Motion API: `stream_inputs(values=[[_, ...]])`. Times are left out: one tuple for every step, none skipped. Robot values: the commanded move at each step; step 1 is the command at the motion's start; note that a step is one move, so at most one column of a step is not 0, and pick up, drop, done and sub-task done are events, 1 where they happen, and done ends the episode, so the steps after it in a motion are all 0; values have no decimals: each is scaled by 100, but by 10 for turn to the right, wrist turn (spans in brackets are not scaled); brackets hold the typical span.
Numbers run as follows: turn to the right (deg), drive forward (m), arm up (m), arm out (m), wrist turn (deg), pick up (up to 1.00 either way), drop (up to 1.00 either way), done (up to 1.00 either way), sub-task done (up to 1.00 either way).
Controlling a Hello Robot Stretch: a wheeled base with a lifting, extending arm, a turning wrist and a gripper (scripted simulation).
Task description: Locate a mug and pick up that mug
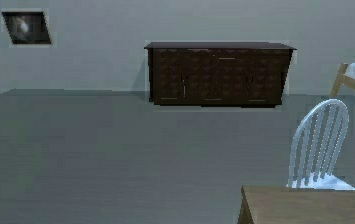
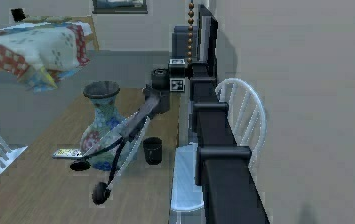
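Wooden table (image 2: 40,192), and on it a small dark cup (image 2: 152,150), likely the mug, sits just right of the gripper (image 2: 97,185). Its fingers are set wide open, and it holds nothing. The risk is the blue patterned vase (image 2: 100,118) close by, left and farther. A careless sweep of the arm (image 2: 225,180) could topple it or knock the cup away.

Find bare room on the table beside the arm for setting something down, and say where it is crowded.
Bare wood lies at the table's corner in the view's bottom left, below the flat thing, and at the far end beyond the vase. It is crowded in the middle: the vase, a dark cup and the tool are close together.
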Motion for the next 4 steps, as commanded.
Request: stream_inputs(values=[[0, 0, 0, 0, 450, 0, 0, 0, 0], [0, 0, 0, 0, 450, 0, 0, 0, 0], [0, 0, 0, 0, 210, 0, 0, 0, 0], [0, 0, -30, 0, 0, 0, 0, 0, 0]])
